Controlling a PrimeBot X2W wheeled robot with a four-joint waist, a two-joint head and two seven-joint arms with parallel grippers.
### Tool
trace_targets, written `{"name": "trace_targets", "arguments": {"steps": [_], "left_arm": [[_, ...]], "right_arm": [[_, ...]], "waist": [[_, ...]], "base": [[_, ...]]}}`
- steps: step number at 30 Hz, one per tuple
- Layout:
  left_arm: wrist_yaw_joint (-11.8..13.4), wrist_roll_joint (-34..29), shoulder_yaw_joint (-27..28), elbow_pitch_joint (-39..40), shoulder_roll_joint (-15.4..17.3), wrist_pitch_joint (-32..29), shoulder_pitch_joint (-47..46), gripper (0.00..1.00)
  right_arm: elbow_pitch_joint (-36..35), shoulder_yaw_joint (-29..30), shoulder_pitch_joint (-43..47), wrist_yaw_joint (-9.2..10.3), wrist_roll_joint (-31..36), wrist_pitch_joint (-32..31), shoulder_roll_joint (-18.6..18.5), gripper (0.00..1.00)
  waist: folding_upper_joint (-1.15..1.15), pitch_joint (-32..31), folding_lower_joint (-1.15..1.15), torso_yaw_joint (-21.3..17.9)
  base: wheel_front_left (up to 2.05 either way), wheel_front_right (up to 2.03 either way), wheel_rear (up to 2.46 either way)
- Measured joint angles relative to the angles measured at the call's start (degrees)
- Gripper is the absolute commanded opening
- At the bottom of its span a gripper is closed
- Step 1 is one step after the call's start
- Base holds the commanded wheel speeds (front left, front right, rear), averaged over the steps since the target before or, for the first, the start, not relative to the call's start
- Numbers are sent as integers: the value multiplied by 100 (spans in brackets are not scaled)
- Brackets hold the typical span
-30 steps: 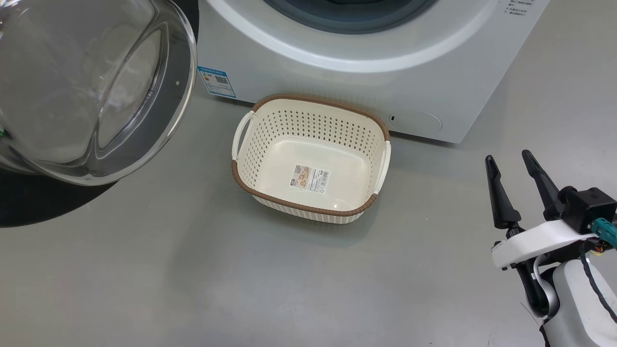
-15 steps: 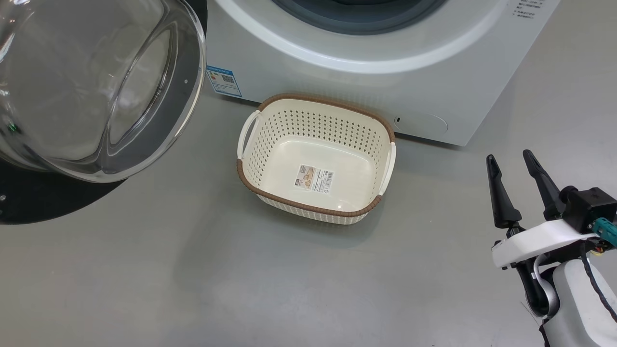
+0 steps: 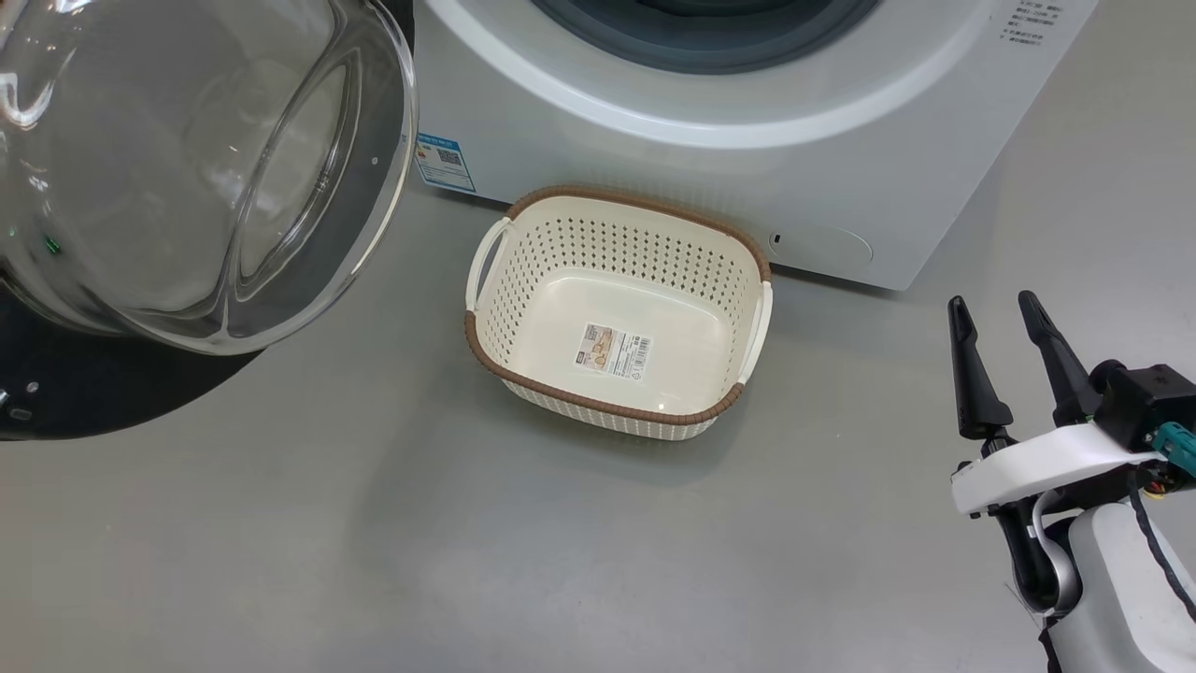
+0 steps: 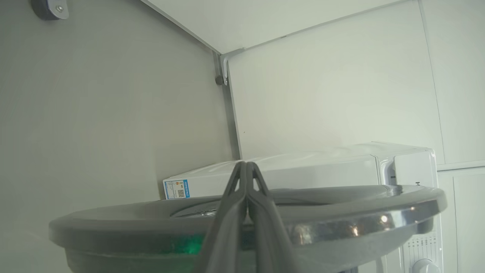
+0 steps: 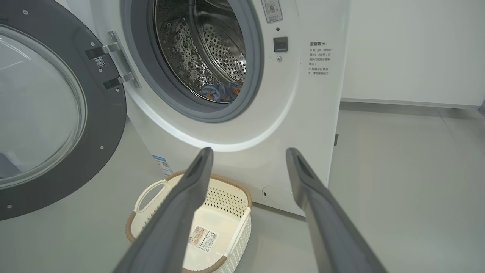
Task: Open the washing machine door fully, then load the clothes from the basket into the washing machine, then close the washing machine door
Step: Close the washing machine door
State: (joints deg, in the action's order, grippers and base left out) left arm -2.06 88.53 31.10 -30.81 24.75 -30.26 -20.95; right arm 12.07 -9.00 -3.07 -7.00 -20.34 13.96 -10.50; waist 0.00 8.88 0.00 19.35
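Observation:
The washing machine door (image 3: 187,168) stands swung open at the upper left, its clear glass bowl bulging out of the black rim. The washing machine (image 3: 747,159) sits behind the cream basket (image 3: 617,271), which holds just a paper label. Low on the right, my right gripper (image 3: 990,301) is open with nothing between its fingers. The right wrist view has that gripper (image 5: 249,150) pointing at the machine (image 5: 303,113), with the light-blue clothes (image 5: 223,91) lying in the steel drum. My left gripper (image 4: 246,163) is shut, its fingers crossing the door's rim (image 4: 341,216).
Grey floor spreads in front of and to the right of the basket (image 5: 212,223). A white wall and cabinet panels (image 4: 341,94) stand behind the machine. The open door (image 5: 45,113) hangs on its hinges to the left of the drum opening.
The whole head picture has slid right and slightly down, so the camera moved. The door's glass bowl has shifted a bit more than the basket. My right gripper stays open.

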Motion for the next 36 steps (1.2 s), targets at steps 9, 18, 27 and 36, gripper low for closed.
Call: {"name": "trace_targets", "arguments": {"steps": [9, 18, 27, 36], "left_arm": [[-45, 116, -102, 31, -19, -352, 115, 0], [-51, 319, -80, 98, -21, -606, 355, 0], [-74, 372, -101, 194, -44, -826, 446, 0], [-74, 630, -148, 332, -91, -1163, 465, 0]], "right_arm": [[60, -21, 0, 0, -10, 1, 1, 100], [112, -33, 3, 0, -82, 1, 65, 100], [132, -49, 5, 0, -119, 1, 93, 100], [145, -63, 7, 0, -134, 1, 98, 100]], "waist": [[0, -88, 0, 24], [0, -175, 0, 22], [0, -220, 0, 14], [0, -224, 0, -23]], "base": [[0, 0, 0], [0, 0, 0], [0, 0, 0], [0, 0, 0]]}}
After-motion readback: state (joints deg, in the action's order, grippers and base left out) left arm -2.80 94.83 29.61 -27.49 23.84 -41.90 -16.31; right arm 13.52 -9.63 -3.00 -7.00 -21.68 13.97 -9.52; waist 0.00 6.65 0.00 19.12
